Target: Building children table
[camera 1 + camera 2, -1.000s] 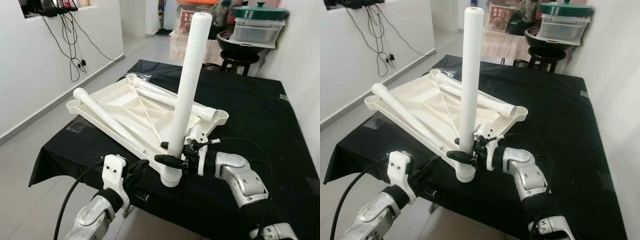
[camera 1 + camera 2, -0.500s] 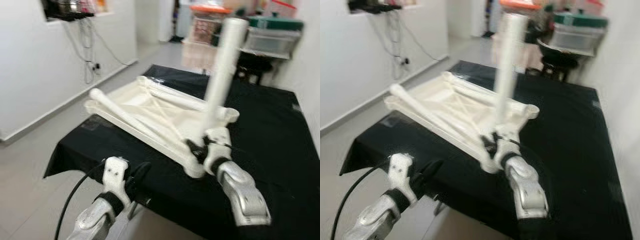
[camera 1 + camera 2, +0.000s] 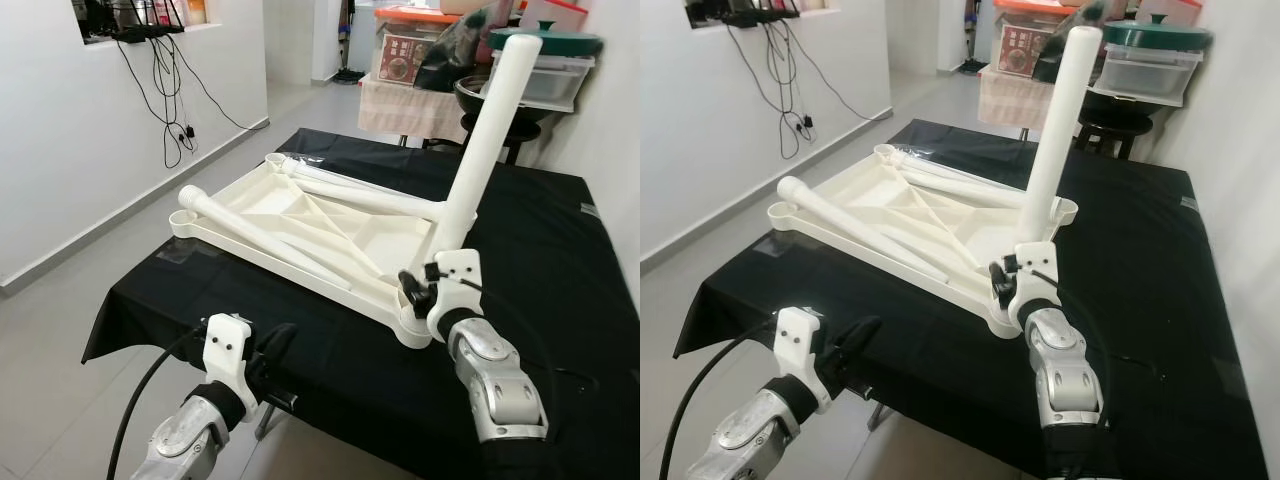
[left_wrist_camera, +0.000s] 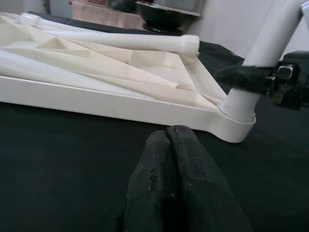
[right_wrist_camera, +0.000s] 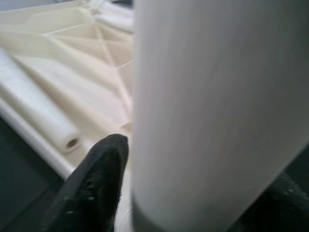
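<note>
Right end effector (image 3: 420,290) open around stiff, light, slick plastic leg (image 3: 478,150) low near tabletop (image 3: 300,215) corner socket; left end effector (image 4: 169,140) pressed together, idle near bench (image 3: 560,250) edge.

White table leg (image 3: 480,145) stands tilted in upturned tabletop's (image 3: 300,215) corner socket.

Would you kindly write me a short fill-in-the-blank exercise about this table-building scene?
1. The right gripper is open around the white ____.
2. That leg stands in a corner socket of the upside-down ____.
3. The tabletop lies on a ____ cloth.
4. The left gripper's fingers are ____.

Missing words: leg; tabletop; black; shut
</note>
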`<state>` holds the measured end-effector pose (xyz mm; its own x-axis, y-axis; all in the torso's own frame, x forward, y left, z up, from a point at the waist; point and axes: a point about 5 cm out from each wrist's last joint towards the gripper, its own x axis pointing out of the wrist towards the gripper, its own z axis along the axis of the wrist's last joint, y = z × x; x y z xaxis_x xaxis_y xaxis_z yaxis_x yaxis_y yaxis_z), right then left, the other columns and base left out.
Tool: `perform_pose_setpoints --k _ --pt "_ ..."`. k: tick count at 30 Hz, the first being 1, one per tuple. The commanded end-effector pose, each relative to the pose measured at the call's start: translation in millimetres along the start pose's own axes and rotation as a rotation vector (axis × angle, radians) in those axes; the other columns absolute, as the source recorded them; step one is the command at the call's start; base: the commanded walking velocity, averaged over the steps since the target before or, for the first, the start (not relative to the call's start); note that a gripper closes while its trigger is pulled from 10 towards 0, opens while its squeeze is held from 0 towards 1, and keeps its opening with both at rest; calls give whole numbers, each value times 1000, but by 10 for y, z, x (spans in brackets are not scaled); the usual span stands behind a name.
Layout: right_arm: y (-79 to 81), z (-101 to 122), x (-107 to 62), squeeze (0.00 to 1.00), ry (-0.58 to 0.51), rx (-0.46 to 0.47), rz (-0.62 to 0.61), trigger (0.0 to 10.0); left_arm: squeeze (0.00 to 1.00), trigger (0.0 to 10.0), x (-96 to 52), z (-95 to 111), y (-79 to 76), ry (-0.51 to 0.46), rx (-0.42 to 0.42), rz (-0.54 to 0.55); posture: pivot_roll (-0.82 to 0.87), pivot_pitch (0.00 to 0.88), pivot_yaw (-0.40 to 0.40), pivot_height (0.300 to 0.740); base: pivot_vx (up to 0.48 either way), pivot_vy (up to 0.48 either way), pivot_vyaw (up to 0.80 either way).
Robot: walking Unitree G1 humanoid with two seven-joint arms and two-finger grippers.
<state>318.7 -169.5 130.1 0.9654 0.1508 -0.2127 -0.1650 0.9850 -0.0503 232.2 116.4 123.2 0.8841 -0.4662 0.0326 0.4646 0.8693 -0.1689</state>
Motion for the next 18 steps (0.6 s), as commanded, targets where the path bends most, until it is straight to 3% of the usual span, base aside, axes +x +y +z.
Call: perform_pose_setpoints --k 1,2,4,5,7,8,9,11,14,17,18 --pt "155 93 65 1000 -25 41 140 10000 0 10000 7 -10 1 13 7 -2 36 0 -53 740 0 0 0" --pt "237 230 85 1000 -89 63 291 10000 0 10000 8 -10 1 13 7 -2 36 0 -53 740 0 0 0" --pt "237 230 85 1000 -89 63 291 10000 0 10000 8 -10 1 13 7 -2 36 0 -53 740 0 0 0" --pt "287 336 77 1000 -129 54 430 10000 0 10000 9 -11 0 12 6 -3 36 0 -51 740 0 0 0" --pt "287 336 77 1000 -129 54 430 10000 0 10000 9 -11 0 12 6 -3 36 0 -51 740 0 0 0" --pt "301 394 78 0 -143 31 532 10000 0 10000 10 -12 0 12 5 -3 38 0 -52 740 0 0 0" --pt "304 421 79 0 -145 -27 620 10000 0 10000 11 -13 -3 12 5 -3 40 0 -53 740 0 0 0" --pt "304 421 79 0 -145 -27 620 10000 0 10000 11 -13 -3 12 5 -3 40 0 -53 740 0 0 0" --pt "416 341 72 0 -78 -128 897 10000 0 10000 10 -11 -10 11 6 -2 56 0 -59 740 0 0 0" --pt "467 314 58 0 -67 -129 946 9765 0 10000 8 -10 -12 11 7 -2 56 0 -59 740 0 0 0" --pt "482 302 53 0 -59 -125 961 5647 0 10000 8 -9 -13 11 7 -2 56 0 -59 740 0 0 0"
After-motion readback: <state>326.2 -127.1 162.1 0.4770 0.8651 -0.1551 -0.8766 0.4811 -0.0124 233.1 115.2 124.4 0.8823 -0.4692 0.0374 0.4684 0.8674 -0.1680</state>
